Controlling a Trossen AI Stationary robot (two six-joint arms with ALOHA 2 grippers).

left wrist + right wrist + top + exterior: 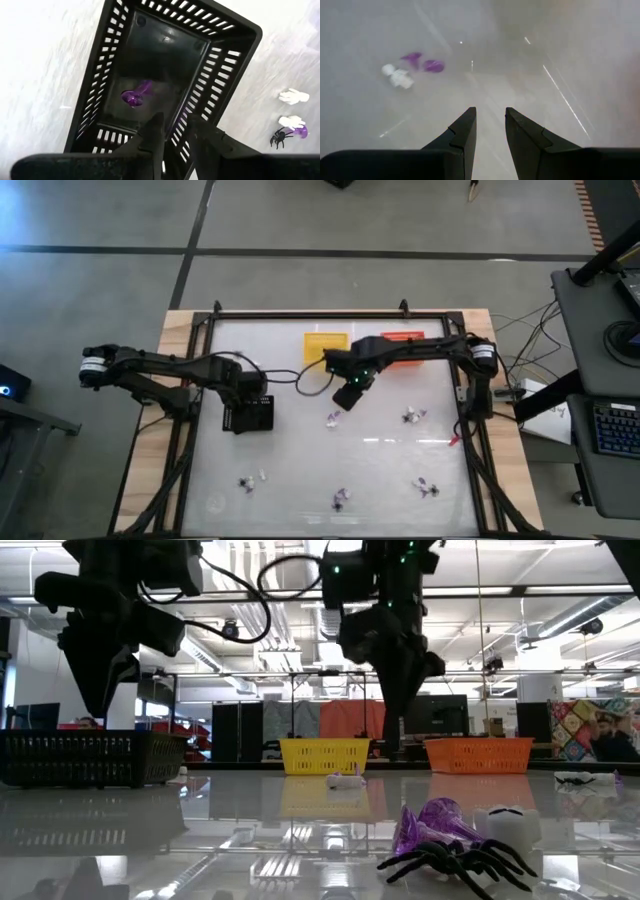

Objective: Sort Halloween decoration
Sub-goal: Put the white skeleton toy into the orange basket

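With the left gripper [174, 131] hanging over the black slotted plastic basket [235, 75], jaws parted and empty, a purple trinket [136, 95] is seen lying on the basket floor: the drop step is judged done. The right gripper [490, 125], parted and empty, is poised over bare table; the nearest purple-and-white trinket cluster [412, 67] lies toward 10 o'clock. A descent onto one piece is called for next.
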